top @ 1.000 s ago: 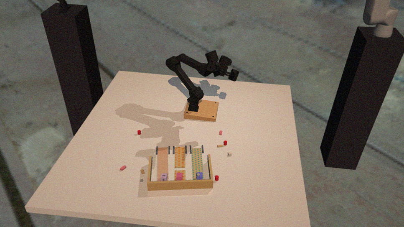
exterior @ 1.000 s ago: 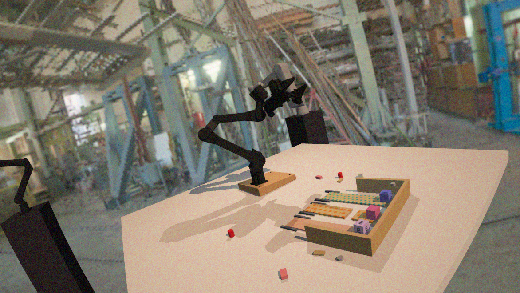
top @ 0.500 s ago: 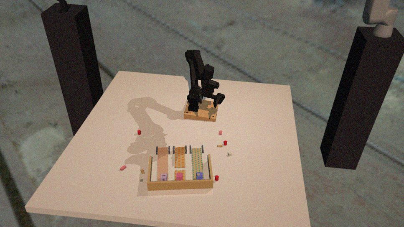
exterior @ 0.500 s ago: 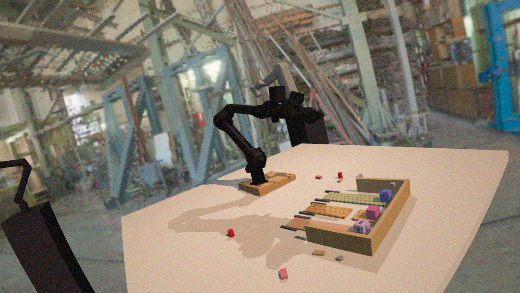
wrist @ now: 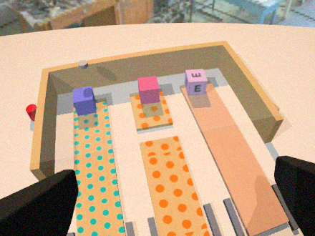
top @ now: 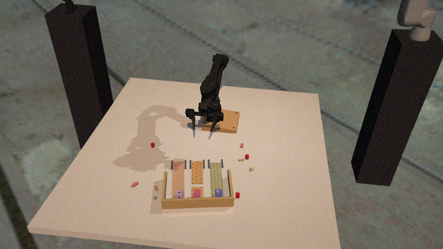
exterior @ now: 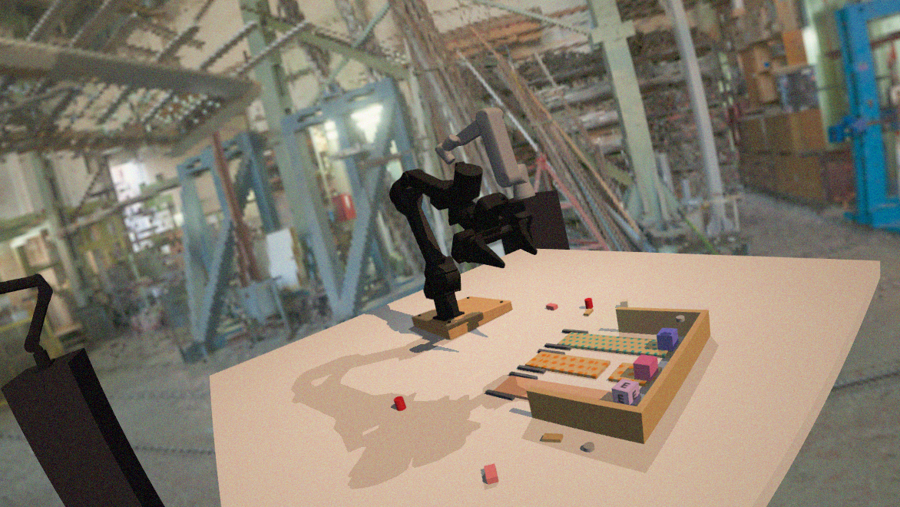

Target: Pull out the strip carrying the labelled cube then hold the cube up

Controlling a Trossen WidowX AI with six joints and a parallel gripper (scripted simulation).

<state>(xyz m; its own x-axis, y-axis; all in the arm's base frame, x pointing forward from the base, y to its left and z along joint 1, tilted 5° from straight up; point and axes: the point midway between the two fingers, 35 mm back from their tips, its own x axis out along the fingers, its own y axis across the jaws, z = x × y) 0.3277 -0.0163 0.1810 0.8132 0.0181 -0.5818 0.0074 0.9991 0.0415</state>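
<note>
We hold our black gripper [top: 202, 130] [exterior: 519, 259] [wrist: 177, 175] spread and holding nothing, above the table outside the three-sided wooden frame's [top: 198, 203] [exterior: 585, 412] [wrist: 143, 68] open side. Into the frame runs the unbroken plain salmon strip [top: 178, 176] [exterior: 514, 386] [wrist: 230, 143]; at its far end, near the frame's back wall, sits the lilac cube marked E [top: 179, 194] [exterior: 626, 391] [wrist: 195, 82].

Lilac E-marked cube [top: 179, 194] [exterior: 626, 392] [wrist: 195, 82] on unbroken plain orange strip [top: 178, 178] [exterior: 511, 386] [wrist: 233, 150]

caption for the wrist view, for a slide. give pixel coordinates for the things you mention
Open gripper [top: 201, 138] [exterior: 520, 259] [wrist: 177, 175] facing three strips, the orange-dotted one [top: 196, 172] [exterior: 568, 364] [wrist: 172, 186] split, the plain one [top: 178, 178] [exterior: 514, 386] [wrist: 233, 154] whole beneath the E cube [top: 179, 194] [exterior: 626, 392] [wrist: 195, 82]
</note>
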